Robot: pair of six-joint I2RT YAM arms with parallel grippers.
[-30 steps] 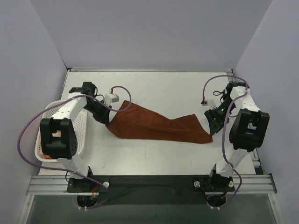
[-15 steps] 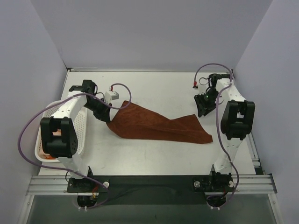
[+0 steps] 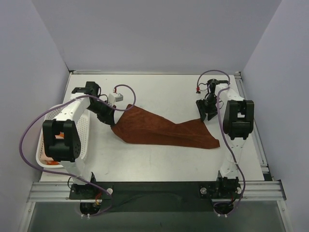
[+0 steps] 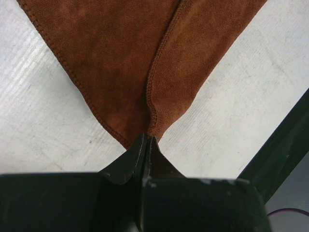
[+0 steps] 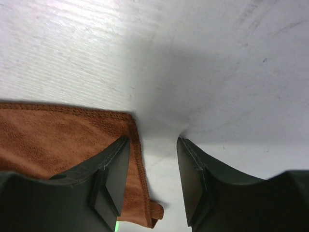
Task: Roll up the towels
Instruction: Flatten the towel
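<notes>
The rust-brown towel lies spread and partly folded across the middle of the table. My left gripper is shut on its left corner; in the left wrist view the fingertips pinch the towel where two hemmed edges meet. My right gripper is open, low over the towel's far right corner. In the right wrist view the gripper straddles the towel's hemmed edge, with one finger over the cloth and the other over bare table. A bit of peach-orange cloth shows in the basket. No slate-blue towel is in view.
A white lattice basket stands at the table's left edge, beside the left arm. Purple cables loop off both arms. Walls enclose the table on the left, back and right. A dark rail runs along the near edge.
My right gripper has left the towel's near right corner and swung back and left to its far right corner. The left gripper keeps its hold, hardly moved.
</notes>
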